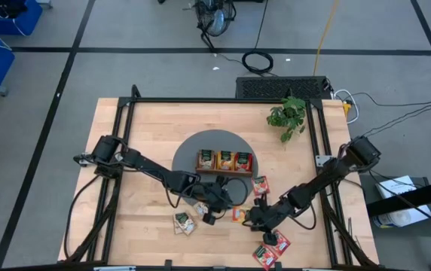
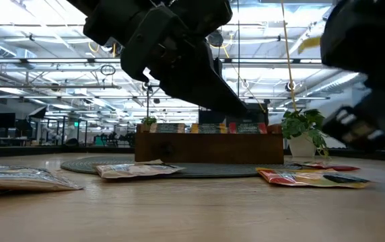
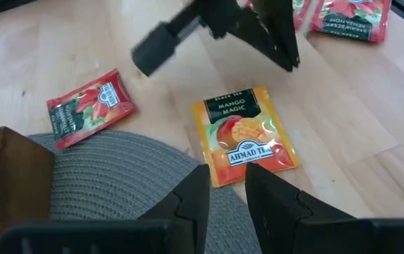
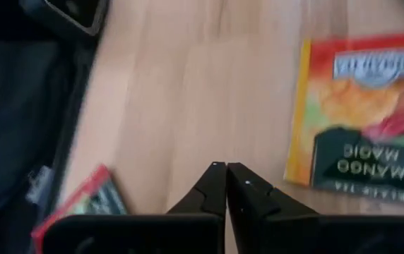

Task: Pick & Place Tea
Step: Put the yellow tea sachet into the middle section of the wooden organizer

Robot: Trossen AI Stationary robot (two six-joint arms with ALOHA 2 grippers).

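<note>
An orange tea sachet lies flat on the wood, one corner at the edge of the grey round mat. My left gripper hovers open over that mat edge, pointing at the sachet, with nothing between its fingers. My right gripper is shut over bare wood beside the same sachet; from the left wrist view it stands at the sachet's far side. Red sachets and beige ones lie flat around. The brown tray on the mat holds several sachets upright.
A potted plant stands at the table's far right. A black frame borders the tabletop. Bare wood lies at the table's near left and far left.
</note>
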